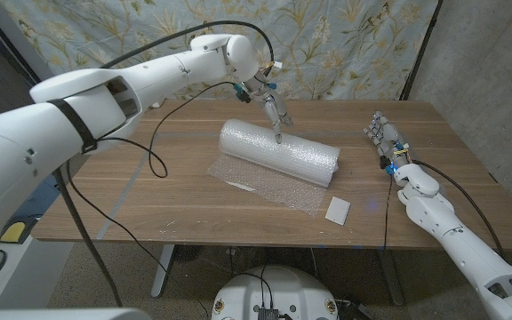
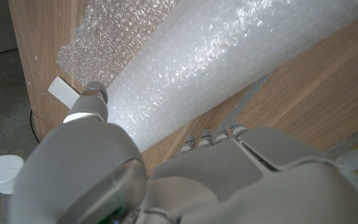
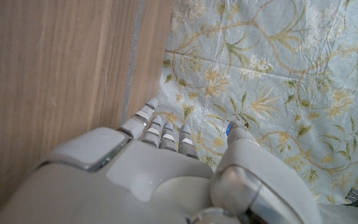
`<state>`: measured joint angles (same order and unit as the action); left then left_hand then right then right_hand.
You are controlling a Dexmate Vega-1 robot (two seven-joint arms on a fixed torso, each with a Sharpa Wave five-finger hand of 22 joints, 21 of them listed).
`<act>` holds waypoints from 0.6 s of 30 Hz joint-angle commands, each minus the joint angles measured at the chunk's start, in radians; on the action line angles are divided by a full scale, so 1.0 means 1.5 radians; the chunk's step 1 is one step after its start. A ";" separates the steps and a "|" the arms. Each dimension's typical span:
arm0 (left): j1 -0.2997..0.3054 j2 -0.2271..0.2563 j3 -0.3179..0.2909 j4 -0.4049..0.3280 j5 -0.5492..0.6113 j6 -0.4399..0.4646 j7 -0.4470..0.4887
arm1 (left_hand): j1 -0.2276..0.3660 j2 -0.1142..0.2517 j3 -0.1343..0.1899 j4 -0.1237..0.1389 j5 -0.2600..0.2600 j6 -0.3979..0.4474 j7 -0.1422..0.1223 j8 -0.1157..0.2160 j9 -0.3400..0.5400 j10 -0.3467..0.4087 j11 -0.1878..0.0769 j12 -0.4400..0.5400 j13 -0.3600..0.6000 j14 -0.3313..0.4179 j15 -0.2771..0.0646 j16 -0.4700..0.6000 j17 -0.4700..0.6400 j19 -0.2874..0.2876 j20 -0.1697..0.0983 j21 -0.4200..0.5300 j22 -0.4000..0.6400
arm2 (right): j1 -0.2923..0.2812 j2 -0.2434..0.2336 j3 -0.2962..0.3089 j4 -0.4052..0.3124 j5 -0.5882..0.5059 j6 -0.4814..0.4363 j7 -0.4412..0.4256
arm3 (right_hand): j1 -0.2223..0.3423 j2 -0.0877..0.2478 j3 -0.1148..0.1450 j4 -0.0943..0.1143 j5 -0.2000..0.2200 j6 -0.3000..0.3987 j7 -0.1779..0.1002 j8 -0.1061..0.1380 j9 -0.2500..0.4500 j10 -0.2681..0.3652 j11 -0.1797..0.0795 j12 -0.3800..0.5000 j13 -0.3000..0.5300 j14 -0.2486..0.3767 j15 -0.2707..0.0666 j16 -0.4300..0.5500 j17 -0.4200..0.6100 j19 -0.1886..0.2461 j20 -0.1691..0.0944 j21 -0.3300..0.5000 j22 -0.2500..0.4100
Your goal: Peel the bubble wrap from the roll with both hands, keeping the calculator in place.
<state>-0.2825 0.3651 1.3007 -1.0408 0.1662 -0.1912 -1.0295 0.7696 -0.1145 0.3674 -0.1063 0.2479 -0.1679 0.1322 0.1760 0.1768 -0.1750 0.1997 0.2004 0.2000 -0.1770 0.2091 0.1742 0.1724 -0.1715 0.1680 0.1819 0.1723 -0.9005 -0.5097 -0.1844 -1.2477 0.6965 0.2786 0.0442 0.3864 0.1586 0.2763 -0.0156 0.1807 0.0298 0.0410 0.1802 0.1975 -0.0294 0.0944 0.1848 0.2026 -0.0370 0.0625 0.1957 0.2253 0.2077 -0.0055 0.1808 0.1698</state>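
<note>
A roll of bubble wrap [image 1: 278, 151] lies across the middle of the wooden table [image 1: 149, 191]. Its loose sheet [image 1: 265, 185] is spread flat toward the front edge. A small pale flat calculator [image 1: 337, 210] lies at the sheet's front right corner. My left hand [image 1: 274, 111] hangs over the roll with its fingers pointing down, a fingertip touching the top of the roll and nothing gripped. In the left wrist view the left hand [image 2: 135, 174] is just above the roll [image 2: 216, 56], with the sheet [image 2: 98, 37] and calculator [image 2: 64, 92] beyond. My right hand [image 1: 385, 140] stands at the table's right, fingers apart, holding nothing.
A black cable [image 1: 154, 147] hangs from my left arm and loops over the table left of the roll. A floral curtain [image 1: 327, 44] hangs behind the table. In the right wrist view my right hand [image 3: 166, 180] sits near the table's far edge [image 3: 135, 74].
</note>
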 commanded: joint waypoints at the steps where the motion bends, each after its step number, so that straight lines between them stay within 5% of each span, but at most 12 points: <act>1: -0.009 -0.020 0.018 0.038 0.013 -0.050 0.004 | 0.001 0.007 -0.002 0.001 0.005 -0.208 -0.007 0.005 0.001 -0.176 -0.004 0.005 -0.001 -0.176 0.003 0.004 0.002 -0.120 -0.003 0.004 0.001 | -0.014 -0.005 0.011 -0.014 0.001 -0.011 -0.009 | -0.004 0.000 0.004 -0.002 -0.001 -0.008 0.001 -0.002 0.002 -0.005 0.004 0.000 0.002 -0.004 0.004 -0.001 0.003 -0.004 0.002 0.000 0.002; 18: -0.001 -0.045 0.029 0.104 0.026 -0.059 0.070 | 0.006 0.020 -0.005 0.001 0.008 -0.198 -0.017 0.010 0.001 -0.172 -0.009 0.008 -0.001 -0.171 0.003 0.005 0.002 -0.113 -0.007 0.007 0.001 | 0.015 0.008 0.004 0.040 0.009 -0.007 0.026 | -0.006 0.000 0.004 -0.003 -0.001 -0.008 0.002 0.002 0.002 -0.007 0.004 0.003 0.002 -0.006 0.004 0.001 0.003 -0.007 0.003 0.001 0.002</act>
<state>-0.2893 0.3237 1.3310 -0.9496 0.2001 -0.2609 -0.9741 0.7766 -0.0971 0.3624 -0.1034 0.2554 -0.1717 0.1141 0.1817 0.1769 -0.1770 0.1908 0.2072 0.1948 -0.1770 0.2090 0.1781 0.1725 -0.1716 0.1604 0.1819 0.1724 -0.9029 -0.5079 -0.1719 -1.2316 0.7028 0.2672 0.0575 0.3852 0.1600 0.2788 -0.0180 0.1807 0.0192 0.0409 0.1802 0.1975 -0.0349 0.0997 0.1848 0.2026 -0.0425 0.0663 0.1957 0.2253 0.2024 -0.0001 0.1808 0.1698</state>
